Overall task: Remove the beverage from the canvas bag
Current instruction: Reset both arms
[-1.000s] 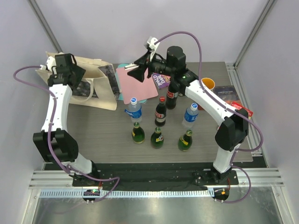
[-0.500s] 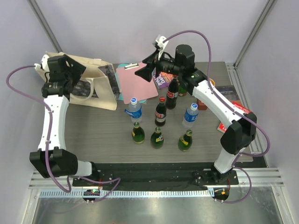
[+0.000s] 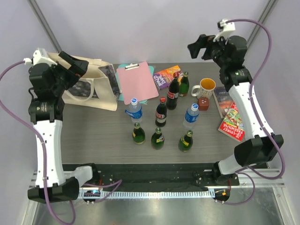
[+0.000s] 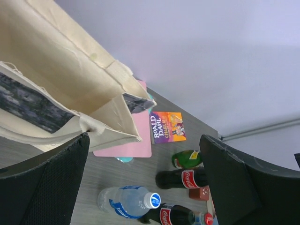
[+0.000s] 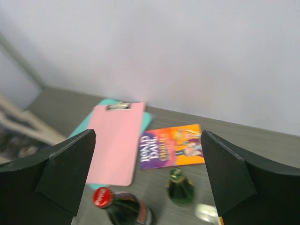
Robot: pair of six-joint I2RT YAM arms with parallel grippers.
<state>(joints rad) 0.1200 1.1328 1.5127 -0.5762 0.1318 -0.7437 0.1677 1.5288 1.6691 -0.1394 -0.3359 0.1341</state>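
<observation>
Grey wood-grain table between pale lilac walls carries all items.

Task item: the cream-beige canvas bag with a dark printed panel stands upright at the upper left of the overhead frame. Its mouth opens upward, and part of its interior can be made out from above. In the left wrist view it fills the upper left.

Beverages, all upright and outside the bag:
- Back row: a red-capped cola bottle with a green glass bottle just beside it.
- Middle row: a second cola bottle between two blue-capped clear water bottles.
- Front row: three green glass bottles.

Other items:
- A pink clipboard lies just right of the bag.
- A purple-and-orange paperback lies beside the clipboard.
- A white mug with a yellow inside stands right of centre.
- A red-covered book lies at the right edge.

Left gripper: positioned above the bag at the upper left. Its fingers are spread wide and hold nothing, as the wrist view confirms.

Right gripper: positioned high at the upper right, well apart from the bottles. Its fingers are spread wide and empty.
</observation>
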